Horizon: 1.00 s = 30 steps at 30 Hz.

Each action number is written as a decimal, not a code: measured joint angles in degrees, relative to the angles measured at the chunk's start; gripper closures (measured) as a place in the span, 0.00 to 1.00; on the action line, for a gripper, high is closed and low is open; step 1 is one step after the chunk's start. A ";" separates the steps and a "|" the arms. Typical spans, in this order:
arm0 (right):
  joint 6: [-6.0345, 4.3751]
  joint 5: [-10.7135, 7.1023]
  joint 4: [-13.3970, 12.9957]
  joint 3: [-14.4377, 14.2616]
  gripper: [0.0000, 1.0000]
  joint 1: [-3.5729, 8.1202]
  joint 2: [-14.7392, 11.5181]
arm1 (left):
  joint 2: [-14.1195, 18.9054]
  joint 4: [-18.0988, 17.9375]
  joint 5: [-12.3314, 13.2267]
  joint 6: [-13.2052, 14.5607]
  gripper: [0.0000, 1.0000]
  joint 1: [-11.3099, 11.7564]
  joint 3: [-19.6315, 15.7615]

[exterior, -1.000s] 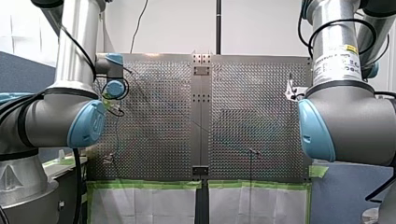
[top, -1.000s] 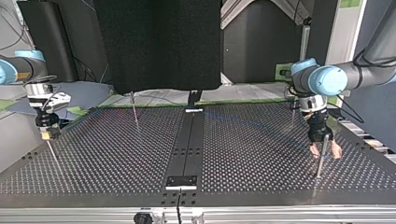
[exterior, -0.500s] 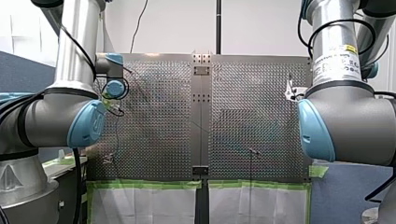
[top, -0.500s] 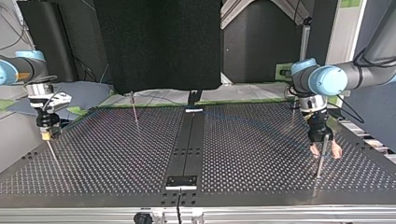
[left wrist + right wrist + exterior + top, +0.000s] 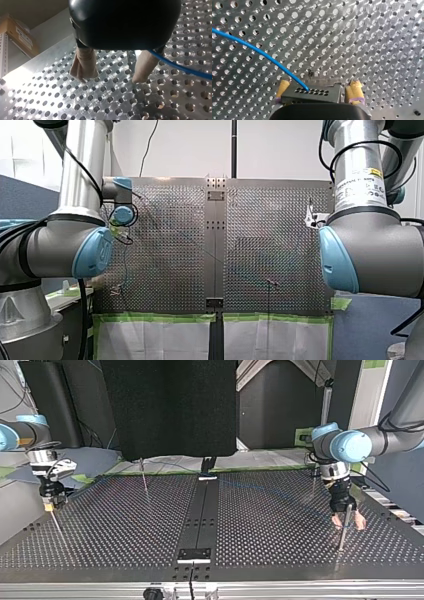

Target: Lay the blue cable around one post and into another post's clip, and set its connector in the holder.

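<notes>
In the right wrist view my right gripper (image 5: 318,87) stands open, its yellow pads (image 5: 354,90) on either side of a black connector block (image 5: 312,93). The blue cable (image 5: 259,51) runs from that block away over the plate. A small gap shows between the block and one pad. In the left wrist view my left gripper (image 5: 112,77) is open, with beige pads (image 5: 85,65) straddling a thin post (image 5: 131,58). The blue cable (image 5: 180,67) passes beside one finger. In the top view my left gripper (image 5: 348,522) sits at the right around a post (image 5: 342,535), and my right gripper (image 5: 48,505) at the left.
More thin posts stand on the perforated plate (image 5: 125,530): one at the back left (image 5: 144,477) and one at the back right (image 5: 313,482). A black strip (image 5: 200,510) runs down the plate's middle. Green tape (image 5: 160,317) edges the plate in the front view.
</notes>
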<state>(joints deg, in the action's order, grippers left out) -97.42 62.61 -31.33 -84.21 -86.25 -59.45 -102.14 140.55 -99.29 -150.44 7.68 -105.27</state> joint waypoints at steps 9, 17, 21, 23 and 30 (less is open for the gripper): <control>-0.06 -1.00 -0.03 0.06 0.00 0.43 -0.04 | 0.00 -0.07 0.01 0.06 0.00 0.02 0.00; 0.19 -1.09 0.83 0.73 0.00 0.51 0.00 | 0.00 -0.09 0.01 0.06 0.00 0.03 0.00; 0.20 -1.08 2.67 0.58 0.00 0.49 0.22 | 0.02 -0.11 -0.03 0.06 0.00 0.03 0.00; 0.19 -1.11 2.70 0.51 0.00 0.47 0.27 | 0.01 -0.12 -0.03 0.06 0.00 0.04 0.00; 0.19 -1.11 2.70 0.45 0.00 0.46 0.32 | 0.00 -0.04 -0.04 0.06 0.00 0.02 0.00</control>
<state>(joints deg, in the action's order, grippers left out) -97.24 61.50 -28.63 -83.76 -85.80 -59.14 -102.13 140.50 -99.33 -150.38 7.69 -105.27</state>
